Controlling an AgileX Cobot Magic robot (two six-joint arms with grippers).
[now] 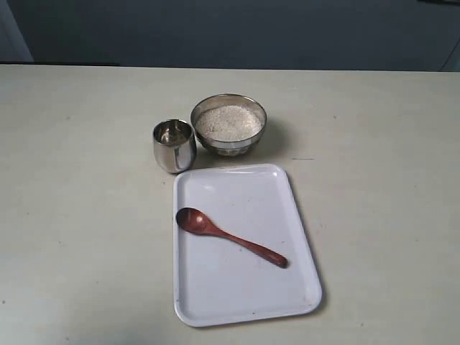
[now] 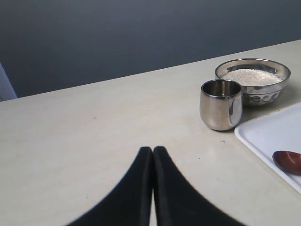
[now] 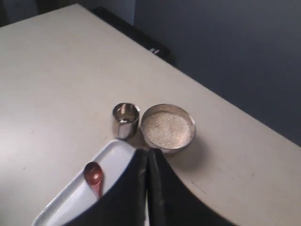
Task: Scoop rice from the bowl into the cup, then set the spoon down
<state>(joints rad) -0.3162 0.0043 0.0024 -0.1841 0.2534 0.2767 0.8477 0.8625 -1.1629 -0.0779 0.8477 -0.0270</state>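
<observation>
The steel bowl (image 1: 228, 126) stands near the middle of the table, filled with white rice (image 1: 228, 123). To its left and touching or nearly touching it is the small steel cup (image 1: 174, 146), which looks empty. The reddish-brown wooden spoon (image 1: 230, 236) lies on the white tray (image 1: 280, 302), its oval bowl toward the tray's left rim. Neither arm shows in the exterior view. My left gripper (image 2: 153, 150) is shut and holds nothing, over bare table short of the cup (image 2: 221, 104). My right gripper (image 3: 147, 152) is shut and holds nothing, high above the tray (image 3: 70, 197) and bowl (image 3: 168, 128).
The pale table (image 1: 79, 215) runs wide on both sides of the tray. A dark wall stands behind its far edge. A faint dark mark (image 1: 302, 159) lies to the right of the bowl.
</observation>
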